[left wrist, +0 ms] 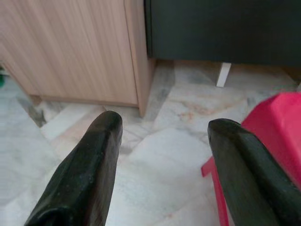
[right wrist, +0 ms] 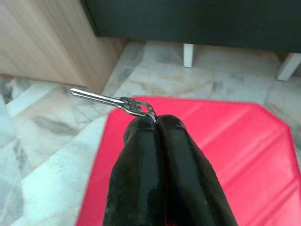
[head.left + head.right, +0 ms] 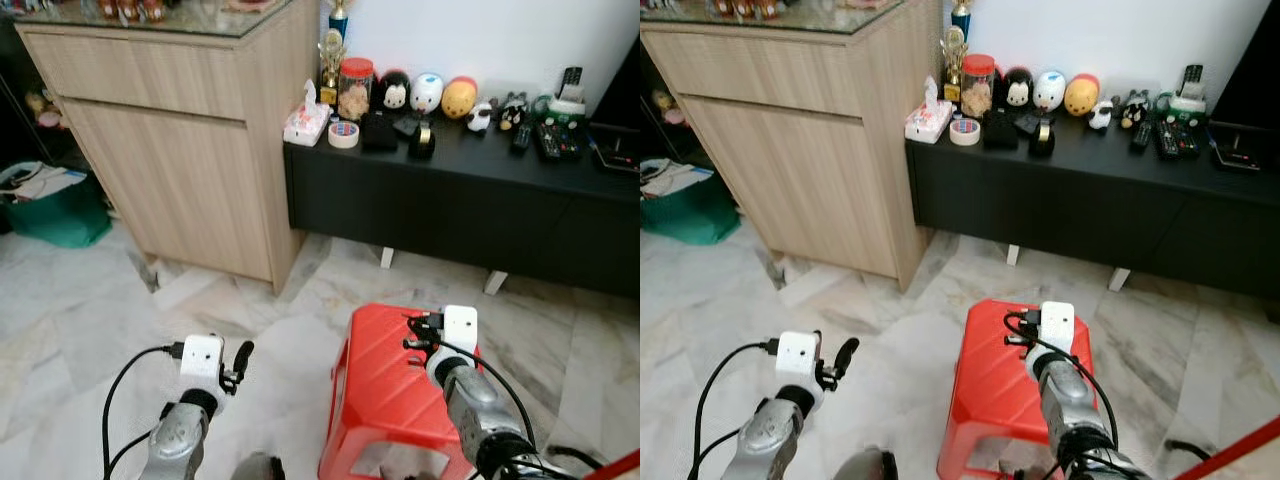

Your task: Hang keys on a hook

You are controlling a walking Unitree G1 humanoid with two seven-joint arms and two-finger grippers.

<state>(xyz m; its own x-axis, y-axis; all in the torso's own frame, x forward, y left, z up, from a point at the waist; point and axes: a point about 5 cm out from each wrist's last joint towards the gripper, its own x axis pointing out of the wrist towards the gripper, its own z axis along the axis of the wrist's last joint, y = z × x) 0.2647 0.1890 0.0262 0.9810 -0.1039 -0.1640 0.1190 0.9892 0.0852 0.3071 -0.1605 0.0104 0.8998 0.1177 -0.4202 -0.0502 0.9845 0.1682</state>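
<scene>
**Operator:** Head views, status?

**Technician:** Right end effector sits over the red stool, near its back edge. Left end effector hangs over the marble floor, beside the stool. Ahead stand a wooden cabinet and a dark low console; I can make out no hook.

**Operator:** Left wrist view?

**Technician:** Fingers spread wide, nothing between them — floor and cabinet corner beyond.

**Operator:** Right wrist view?

**Technician:** Fingers pressed fully together, pinching the key by its bow. The blade projects sideways past the stool's edge.

**Operator:** Failure modes?

**Technician:** My judgement: the pinch covers only the bow, so any knock while walking could rotate or drop the key. With the hook unlocated, approach alignment is unverified — a rotated bow would likely miss the hook.
</scene>
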